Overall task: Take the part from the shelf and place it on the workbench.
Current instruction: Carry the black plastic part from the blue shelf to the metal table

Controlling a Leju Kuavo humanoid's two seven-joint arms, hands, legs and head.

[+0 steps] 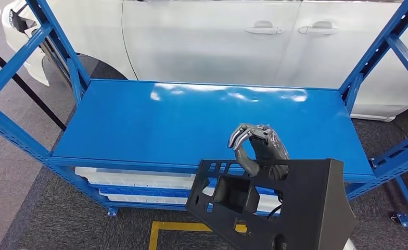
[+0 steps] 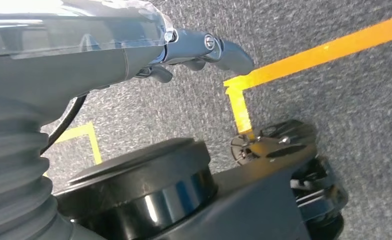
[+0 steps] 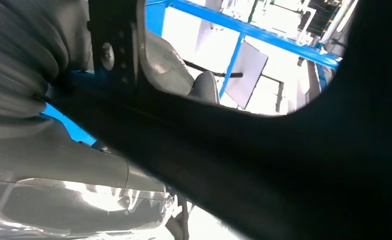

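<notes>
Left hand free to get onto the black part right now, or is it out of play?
Probably not as it stands. The left hand hangs low over the grey floor by the yellow tape, while the right hand holds the black part up by the blue shelf.

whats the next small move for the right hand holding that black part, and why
Probably carry the black part back, away from the blue surface. The right hand grips the part's upper edge and holds it raised, at the near edge of the surface rather than resting on it. The surface ahead looks bare. The left hand hangs over the floor.
</notes>
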